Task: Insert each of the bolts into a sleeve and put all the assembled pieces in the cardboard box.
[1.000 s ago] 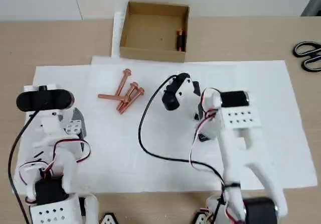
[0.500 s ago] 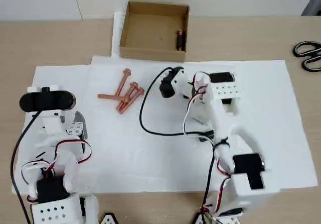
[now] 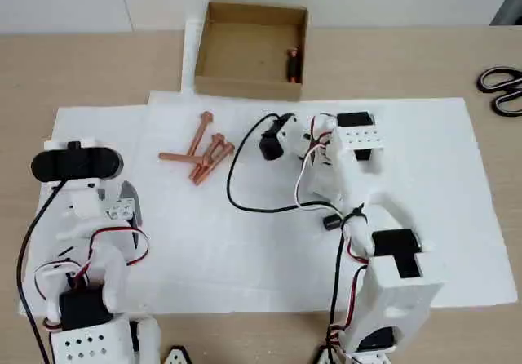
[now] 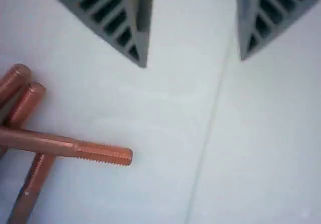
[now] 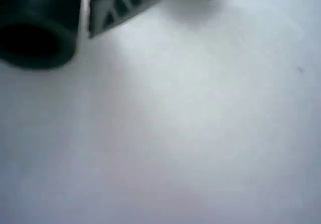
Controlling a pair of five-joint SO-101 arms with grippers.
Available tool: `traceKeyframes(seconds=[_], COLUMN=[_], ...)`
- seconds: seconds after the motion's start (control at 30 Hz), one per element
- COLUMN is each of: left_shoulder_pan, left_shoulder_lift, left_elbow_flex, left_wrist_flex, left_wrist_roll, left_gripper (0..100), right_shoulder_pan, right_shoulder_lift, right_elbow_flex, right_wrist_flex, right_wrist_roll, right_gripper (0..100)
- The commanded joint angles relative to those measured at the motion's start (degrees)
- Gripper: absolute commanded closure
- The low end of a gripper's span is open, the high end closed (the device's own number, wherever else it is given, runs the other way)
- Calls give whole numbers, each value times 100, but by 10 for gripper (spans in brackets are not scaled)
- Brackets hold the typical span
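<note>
Hanging wide open and empty, the left jaws sit near the bolts (image 4: 55, 147). The right jaws, slightly parted, grip a sleeve (image 5: 37, 39).

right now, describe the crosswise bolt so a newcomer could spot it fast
Find the cardboard box; in front of it, copper bolts lie piled on white paper. The crosswise bolt lies parallel to the box's front wall, threaded tip poking out sideways, while the others slant toward the box.
</note>
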Motion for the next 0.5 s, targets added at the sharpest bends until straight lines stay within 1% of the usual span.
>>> traceKeyframes(seconds=[0.0, 0.1, 0.27, 0.37, 0.47], left_shoulder_pan=[-9, -9, 0, 0, 9], left_shoulder_lift=[-62, -62, -62, -62, -62], left_elbow_flex=[-31, -31, -31, -31, -48], left_wrist_flex=[18, 18, 97, 132, 132], left_wrist_roll=[26, 26, 26, 26, 26], left_gripper=[888, 888, 888, 888, 887], right_shoulder_pan=[-13, -13, 57, 242, 330], right_shoulder_lift=[101, 251, 365, 356, 347], right_elbow_flex=[-141, -141, -149, -466, -1125], right_wrist_flex=[92, 84, 40, 154, 620], right_wrist_roll=[70, 70, 35, -35, -273], right_gripper=[874, 893, 996, 994, 994])
